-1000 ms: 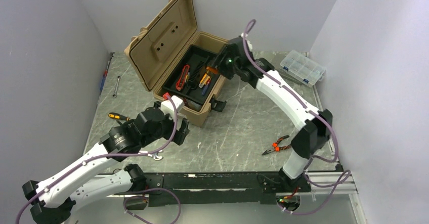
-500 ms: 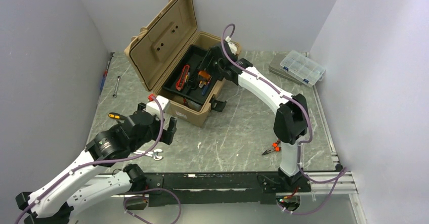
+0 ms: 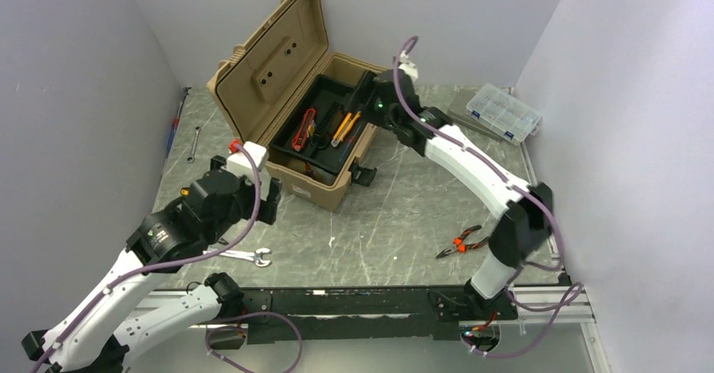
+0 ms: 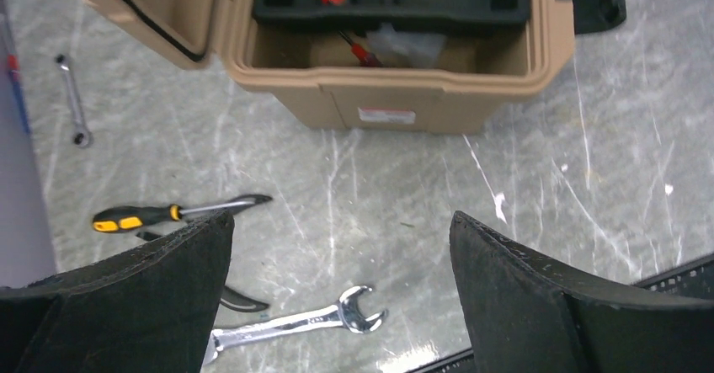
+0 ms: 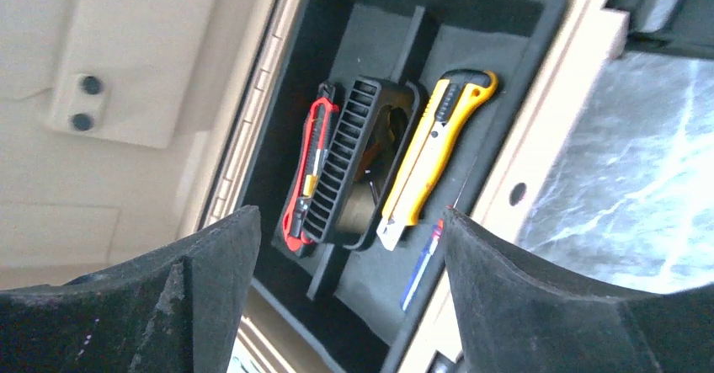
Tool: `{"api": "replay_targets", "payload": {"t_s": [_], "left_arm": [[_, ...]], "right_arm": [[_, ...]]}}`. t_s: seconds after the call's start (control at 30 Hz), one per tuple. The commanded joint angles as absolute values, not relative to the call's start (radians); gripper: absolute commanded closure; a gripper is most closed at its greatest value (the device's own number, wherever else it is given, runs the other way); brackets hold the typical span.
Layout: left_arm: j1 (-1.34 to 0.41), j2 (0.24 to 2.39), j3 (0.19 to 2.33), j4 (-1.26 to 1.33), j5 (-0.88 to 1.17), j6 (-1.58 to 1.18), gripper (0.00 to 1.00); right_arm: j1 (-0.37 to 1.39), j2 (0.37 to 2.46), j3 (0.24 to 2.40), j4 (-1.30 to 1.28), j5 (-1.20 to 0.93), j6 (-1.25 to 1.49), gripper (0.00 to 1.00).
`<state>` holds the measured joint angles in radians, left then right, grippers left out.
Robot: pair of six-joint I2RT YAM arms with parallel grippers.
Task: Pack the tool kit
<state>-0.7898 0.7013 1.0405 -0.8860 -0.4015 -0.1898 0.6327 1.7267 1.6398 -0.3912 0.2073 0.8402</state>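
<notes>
I'm holding both jaws wide open, empty. The toolbox (image 3: 313,186) is sitting lid-up on the table (image 3: 396,213), yellow knife (image 5: 434,150) lying in its tray (image 5: 370,36); wrench (image 4: 295,322), screwdriver (image 4: 168,215), pliers (image 3: 459,242) are waiting in front of it.

1 tan toolbox (image 3: 269,70) w/ 1 black tray (image 5: 370,28), holding 2 utility knives (image 5: 305,175) (image 5: 434,150). On the table (image 3: 396,213): 2 wrenches (image 3: 194,143) (image 4: 290,324), 2 screwdrivers (image 4: 139,218) (image 3: 173,130), 2 pr pliers (image 3: 459,242), 1 clear organiser case (image 3: 503,112).
</notes>
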Motion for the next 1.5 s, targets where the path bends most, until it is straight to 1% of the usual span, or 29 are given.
{"api": "replay_targets", "payload": {"t_s": [0.0, 0.1, 0.17, 0.27, 0.47, 0.7, 0.93, 1.03, 1.13, 1.23, 1.33, 1.4, 1.47], "left_arm": [[-0.726, 0.728, 1.155, -0.854, -0.427, -0.099, 0.01], [-0.682, 0.768, 1.214, -0.844, -0.395, -0.073, 0.01], [-0.656, 0.797, 1.246, -0.83, -0.388, -0.06, 0.01], [-0.602, 0.85, 1.308, -0.814, -0.375, -0.043, 0.01], [-0.532, 0.966, 1.5, -0.803, -0.353, -0.012, 0.01], [-0.465, 1.122, 1.766, -0.828, -0.319, 0.031, 0.01], [-0.314, 1.301, 2.038, -0.925, -0.236, 0.011, 0.01], [-0.216, 1.355, 2.08, -0.916, -0.124, -0.039, 0.01], [-0.075, 1.413, 2.106, -0.899, 0.047, -0.109, 0.01], [0.096, 1.474, 2.125, -0.86, 0.251, -0.201, 0.01], [0.24, 1.519, 2.076, -0.758, 0.443, -0.342, 0.01], [0.319, 1.549, 2.027, -0.668, 0.591, -0.439, 0.04], [0.36, 1.588, 1.992, -0.608, 0.672, -0.501, 0.09]], "right_arm": [[0.601, 1.516, 1.471, -0.23, 0.275, 0.723, 0.21], [0.567, 1.418, 1.35, -0.186, 0.253, 0.708, 0.21], [0.548, 1.376, 1.305, -0.184, 0.236, 0.702, 0.22], [0.521, 1.333, 1.252, -0.205, 0.229, 0.702, 0.21], [0.483, 1.281, 1.151, -0.191, 0.163, 0.687, 0.22], [0.456, 1.266, 1.117, -0.193, 0.104, 0.639, 0.22], [0.444, 1.278, 1.104, -0.188, 0.074, 0.613, 0.22], [0.438, 1.292, 1.093, -0.183, 0.055, 0.613, 0.22], [0.433, 1.31, 1.089, -0.187, 0.045, 0.614, 0.23], [0.424, 1.33, 1.079, -0.19, 0.023, 0.611, 0.26], [0.415, 1.353, 1.052, -0.178, -0.022, 0.617, 0.31], [0.415, 1.369, 1.034, -0.166, -0.047, 0.624, 0.32], [0.416, 1.384, 1.014, -0.15, -0.071, 0.629, 0.35]]}}
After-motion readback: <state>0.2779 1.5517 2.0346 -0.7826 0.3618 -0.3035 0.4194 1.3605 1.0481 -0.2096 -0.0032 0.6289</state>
